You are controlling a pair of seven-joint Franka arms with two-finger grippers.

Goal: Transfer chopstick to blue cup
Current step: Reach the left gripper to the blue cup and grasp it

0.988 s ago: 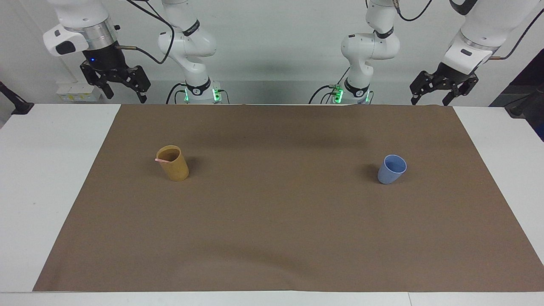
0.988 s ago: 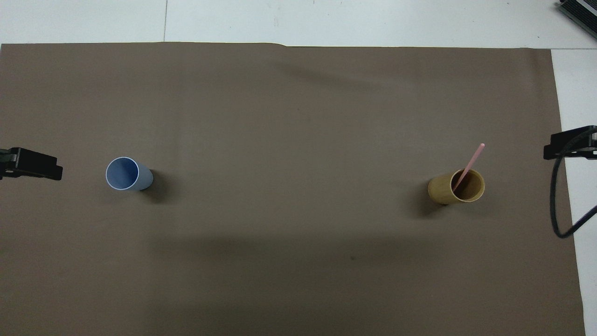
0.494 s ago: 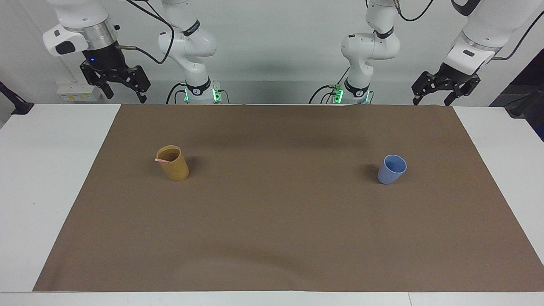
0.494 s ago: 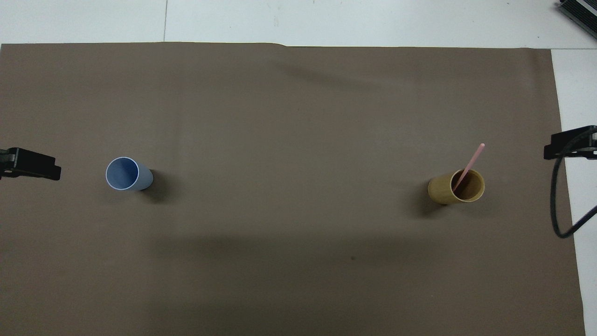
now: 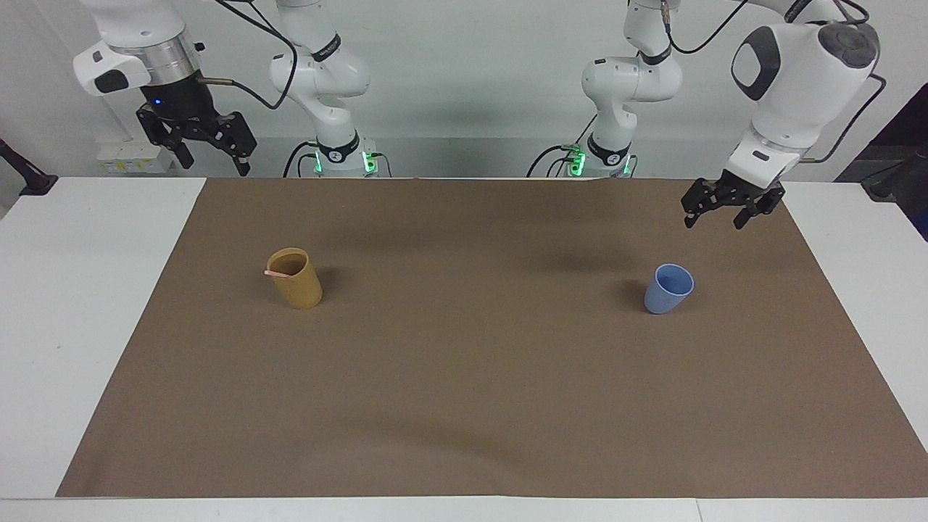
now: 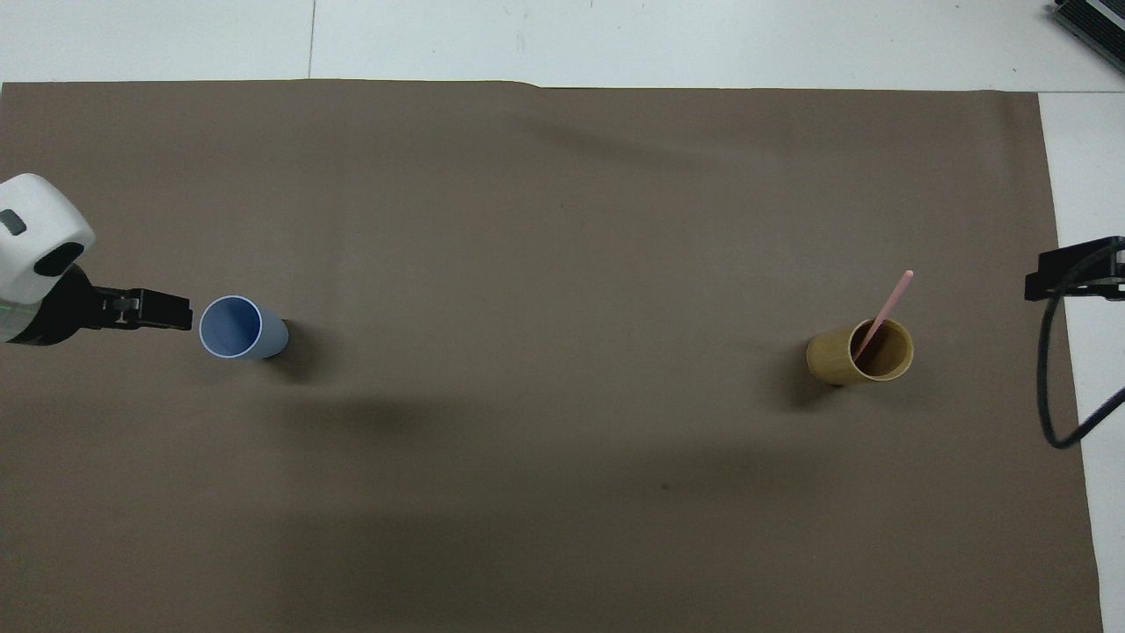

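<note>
Brown paper covers the desk; your chopstick (image 6: 883,310) stands slanted in the yellow cup (image 5: 295,279), well apart from the blue cup (image 5: 668,288). Your right tool (image 5: 209,148), fingers apart and empty, hangs nearer the yellow cup; the left tool (image 5: 728,208), also apart, hovers by the blue cup.

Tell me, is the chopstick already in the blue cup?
No, the chopstick stands leaning in the yellow cup, and the blue cup holds nothing.

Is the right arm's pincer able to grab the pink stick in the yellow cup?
Probably yes: the chopstick pokes out above the yellow cup, with nothing over it, and the open right pincer waits nearby.
</note>
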